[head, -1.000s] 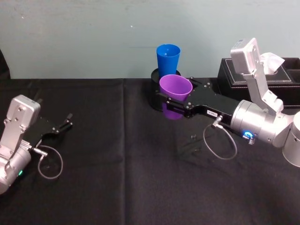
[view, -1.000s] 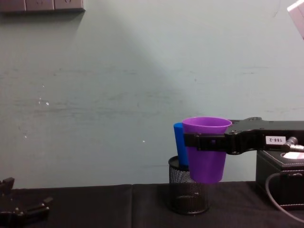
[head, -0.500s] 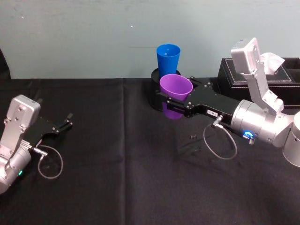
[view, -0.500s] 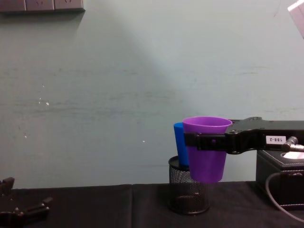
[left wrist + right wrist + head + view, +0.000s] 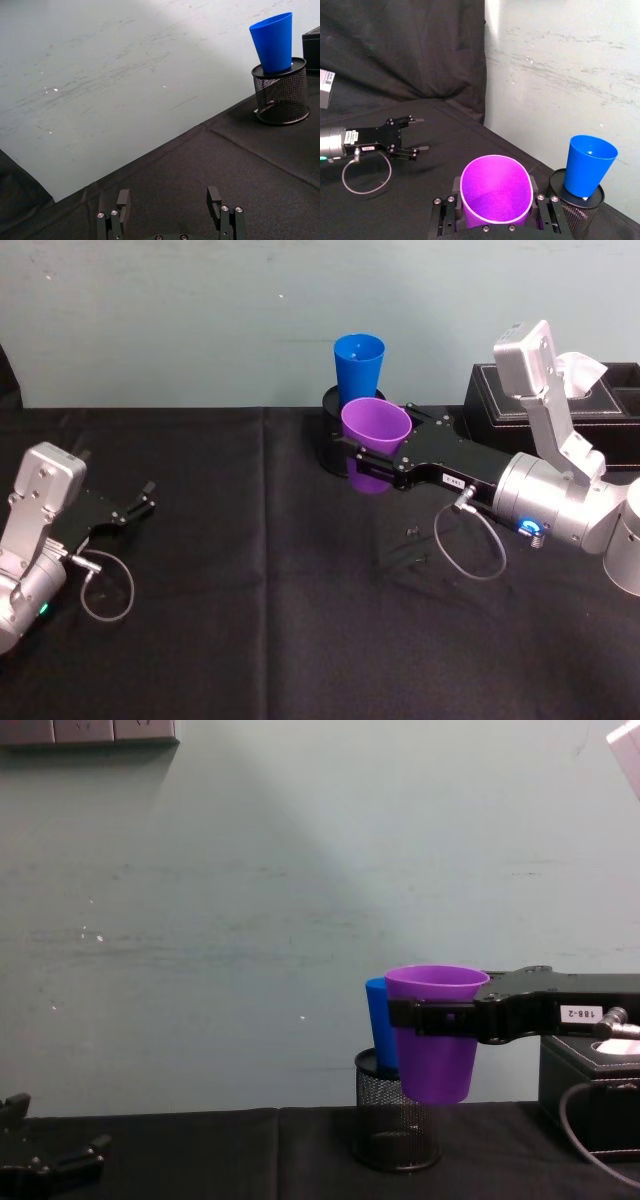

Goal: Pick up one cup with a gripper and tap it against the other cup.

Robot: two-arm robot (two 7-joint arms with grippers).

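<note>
My right gripper [image 5: 366, 454] is shut on the purple cup [image 5: 375, 429] and holds it upright above the table. One finger sits on each side of the cup just under the rim [image 5: 436, 978]. The blue cup [image 5: 359, 364] stands on a black mesh holder [image 5: 392, 1128] right behind it, near the back wall. In the chest view the purple cup [image 5: 435, 1055] overlaps the blue cup [image 5: 378, 1032]; I cannot tell whether they touch. The right wrist view shows the purple cup [image 5: 495, 194] close up and the blue cup [image 5: 588, 166] beyond it. My left gripper [image 5: 170, 201] rests open at the far left.
A black tissue box [image 5: 600, 405] stands at the back right, beside the right arm. The table is covered with a black cloth [image 5: 250, 590]. A pale green wall runs close behind the holder [image 5: 280, 95]. The left gripper [image 5: 140, 504] hovers low over the cloth.
The right gripper with the purple cup has barely moved. The left arm has not moved.
</note>
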